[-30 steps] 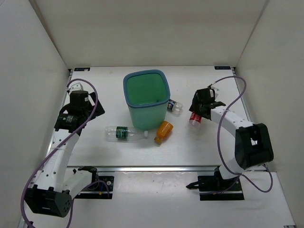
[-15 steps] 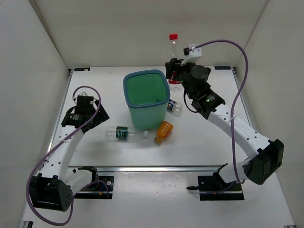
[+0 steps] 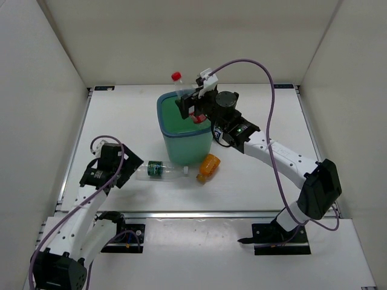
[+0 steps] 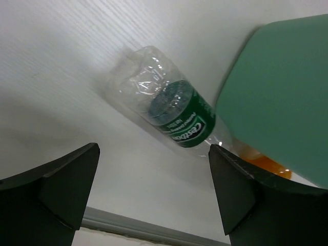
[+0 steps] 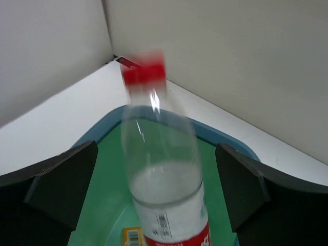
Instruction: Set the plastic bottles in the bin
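The teal-green bin [image 3: 181,151] stands mid-table. My right gripper [image 3: 192,106] hovers over its mouth, open. A clear red-capped, red-labelled bottle [image 3: 179,86] stands upright between the fingers, blurred, with gaps on both sides. In the right wrist view this bottle [image 5: 164,174] hangs above the bin's green inside [image 5: 102,205]. A clear green-labelled bottle [image 3: 158,170] lies on the table left of the bin, and an orange bottle [image 3: 208,167] lies at the bin's front right. My left gripper [image 3: 124,172] is open just left of the green-labelled bottle [image 4: 169,113], not touching it.
White walls close in the table on the left, back and right. A metal rail [image 3: 199,212] runs along the near edge. A yellow barcode sticker [image 5: 132,237] shows inside the bin. In the left wrist view the bin wall [image 4: 277,92] and orange bottle [image 4: 266,163] lie beyond the green-labelled bottle.
My right arm carried the red-labelled bottle from the table's right side up and over the bin, then opened its jaws. My left arm drew nearer and lower, beside the green-labelled bottle.
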You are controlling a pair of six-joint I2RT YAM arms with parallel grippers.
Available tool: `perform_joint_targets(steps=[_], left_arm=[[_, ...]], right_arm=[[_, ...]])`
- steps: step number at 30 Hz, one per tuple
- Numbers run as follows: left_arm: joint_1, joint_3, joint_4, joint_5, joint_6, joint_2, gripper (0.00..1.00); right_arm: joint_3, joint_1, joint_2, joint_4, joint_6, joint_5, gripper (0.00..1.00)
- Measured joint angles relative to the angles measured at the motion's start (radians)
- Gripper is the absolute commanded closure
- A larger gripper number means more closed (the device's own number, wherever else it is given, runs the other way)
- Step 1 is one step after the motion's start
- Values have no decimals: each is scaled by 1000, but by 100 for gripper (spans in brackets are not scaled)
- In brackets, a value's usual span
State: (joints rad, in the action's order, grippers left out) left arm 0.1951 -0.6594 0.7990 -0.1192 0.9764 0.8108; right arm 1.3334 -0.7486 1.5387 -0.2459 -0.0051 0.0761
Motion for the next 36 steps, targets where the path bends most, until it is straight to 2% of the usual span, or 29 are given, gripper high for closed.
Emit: perform_joint_targets(steps=[8, 16, 18, 22, 26, 31, 36], left_arm=[[35, 16, -67, 6, 82, -10, 1], [92, 45, -96, -22, 183, 29, 2], [97, 45, -102, -40, 204, 45, 1], [136, 40, -103, -72, 238, 125, 1], [174, 36, -112, -93, 266, 222, 1], [184, 35, -162, -110, 286, 316, 2], [193, 11, -248, -138, 294, 402, 1]], right_arm=[[-35, -16, -43, 4, -10, -16, 1], [-105, 7, -248, 138, -47, 165, 1], [-149, 59, -330, 191, -32, 201, 1], [-271, 257, -495, 290, 40, 242, 1], [-377, 399, -625, 387, 92, 267, 0], [-406, 495, -680, 472, 126, 254, 1], [-474, 516, -714, 517, 156, 250, 1]])
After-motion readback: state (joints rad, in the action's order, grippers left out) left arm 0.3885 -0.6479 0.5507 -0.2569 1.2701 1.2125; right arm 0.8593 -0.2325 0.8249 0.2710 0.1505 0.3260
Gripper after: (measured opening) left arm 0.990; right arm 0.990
